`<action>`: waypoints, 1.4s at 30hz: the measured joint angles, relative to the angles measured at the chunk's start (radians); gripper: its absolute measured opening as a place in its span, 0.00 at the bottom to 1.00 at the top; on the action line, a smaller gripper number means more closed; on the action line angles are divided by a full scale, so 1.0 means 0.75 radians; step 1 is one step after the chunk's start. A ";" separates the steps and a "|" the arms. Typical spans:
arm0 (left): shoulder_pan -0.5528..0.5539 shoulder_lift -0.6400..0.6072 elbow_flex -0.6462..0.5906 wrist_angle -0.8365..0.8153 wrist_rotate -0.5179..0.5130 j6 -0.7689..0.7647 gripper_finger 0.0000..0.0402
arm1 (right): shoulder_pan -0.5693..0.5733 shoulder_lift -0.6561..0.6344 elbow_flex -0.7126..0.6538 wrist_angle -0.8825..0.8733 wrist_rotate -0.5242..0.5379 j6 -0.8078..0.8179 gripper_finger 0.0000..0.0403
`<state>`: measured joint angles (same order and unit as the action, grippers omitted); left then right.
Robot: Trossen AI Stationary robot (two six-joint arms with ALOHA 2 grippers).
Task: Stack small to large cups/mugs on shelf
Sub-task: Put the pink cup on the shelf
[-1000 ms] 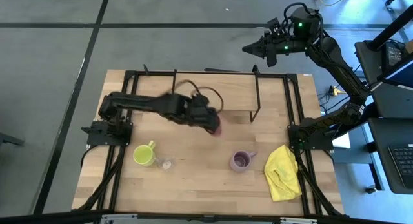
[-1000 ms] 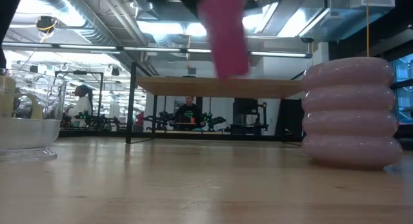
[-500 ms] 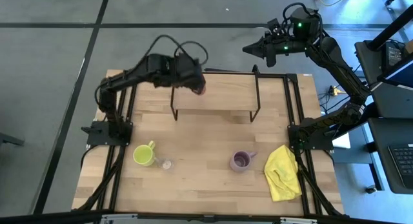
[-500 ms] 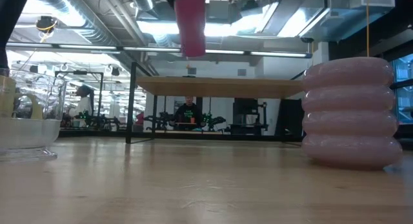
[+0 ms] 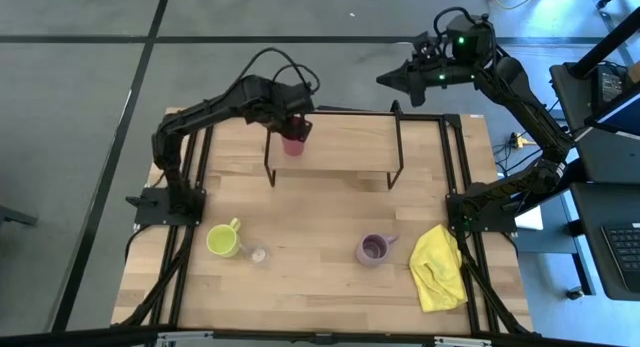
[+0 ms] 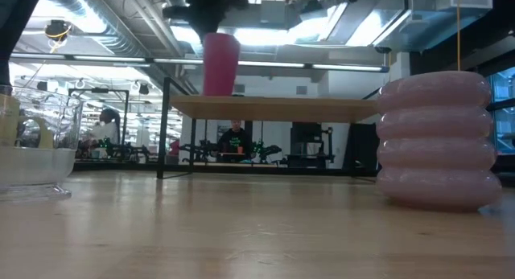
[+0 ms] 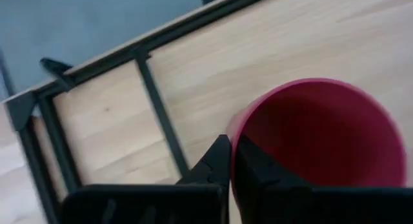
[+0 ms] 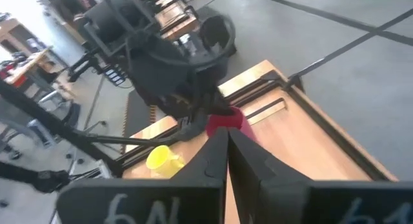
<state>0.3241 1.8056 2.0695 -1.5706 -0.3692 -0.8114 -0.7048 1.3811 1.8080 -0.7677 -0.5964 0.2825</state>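
Red cup (image 5: 293, 143) gripped at its rim by the closed left end effector (image 5: 291, 126), held upright on the shelf (image 5: 345, 143), cup interior seen empty, right end effector (image 5: 385, 77) closed, raised beyond the surface (image 5: 310, 272).

- Only writing on show: pale marks like "6N", seen upside down, on the right gripper (image 8: 227, 161) body.
- No other label, brand or number readable.

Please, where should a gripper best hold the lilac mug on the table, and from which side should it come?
Probably by the rim, coming straight from above. The lilac mug stands upright with its mouth open upward. One finger can go inside, one outside, on the wall away from the handle, which points toward the yellow cloth.
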 joint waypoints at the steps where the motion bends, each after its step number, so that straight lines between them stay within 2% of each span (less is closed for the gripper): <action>1: -0.001 -0.009 -0.016 0.003 -0.002 -0.019 0.00 | 0.000 0.000 0.000 -0.001 0.011 0.000 0.04; 5: -0.003 -0.078 -0.079 -0.001 -0.011 -0.070 0.00 | 0.000 0.000 0.000 -0.001 0.016 0.000 0.04; 13: -0.002 -0.224 -0.091 -0.002 -0.117 -0.163 0.01 | 0.000 0.015 0.000 0.002 0.024 -0.004 0.04; 23: -0.002 -0.125 -0.094 0.027 -0.075 -0.115 0.00 | 0.005 0.055 -0.001 0.004 0.025 0.002 0.04; 28: 0.023 -0.122 -0.094 0.024 -0.066 -0.101 0.00 | 0.005 0.055 -0.001 -0.002 0.025 0.002 0.04; 34: 0.065 -0.122 -0.094 0.003 0.044 -0.090 0.00 | 0.005 0.055 -0.001 -0.008 0.025 0.002 0.04; 42: 0.070 -0.121 -0.093 -0.001 0.059 -0.078 0.00 | 0.005 0.055 -0.001 -0.009 0.026 0.002 0.04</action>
<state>0.3763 1.7145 1.9995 -1.5712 -0.3253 -0.8698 -0.7013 1.4223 1.8076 -0.7748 -0.5770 0.2838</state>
